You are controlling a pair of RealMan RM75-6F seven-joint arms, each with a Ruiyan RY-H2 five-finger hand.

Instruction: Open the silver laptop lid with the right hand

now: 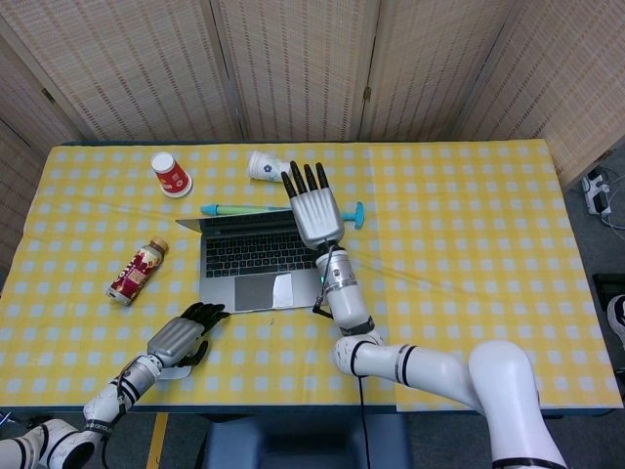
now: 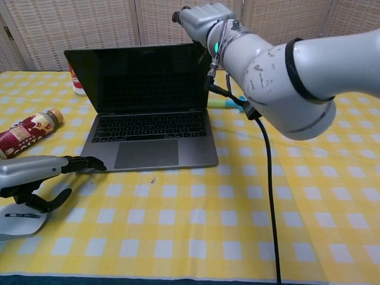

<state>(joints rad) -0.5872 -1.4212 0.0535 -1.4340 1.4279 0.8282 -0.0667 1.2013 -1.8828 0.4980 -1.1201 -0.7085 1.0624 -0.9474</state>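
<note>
The silver laptop (image 1: 249,266) stands open in the middle of the yellow checked table (image 1: 469,244). Its dark screen (image 2: 142,80) is nearly upright and faces me, with the keyboard (image 2: 148,126) in full view. My right hand (image 1: 317,210) is at the lid's top right corner (image 2: 205,18), fingers straight and apart, resting against the lid's upper edge from the front. My left hand (image 1: 181,337) lies on the table just off the laptop's front left corner (image 2: 41,169). It holds nothing and its fingers point toward the laptop.
Behind the laptop lie a green-blue tube (image 1: 234,208) and a tipped white cup (image 1: 266,166). A red cup (image 1: 171,174) stands at the back left. A red-labelled bottle (image 1: 137,271) lies left of the laptop. A black cable (image 2: 267,178) hangs from my right arm.
</note>
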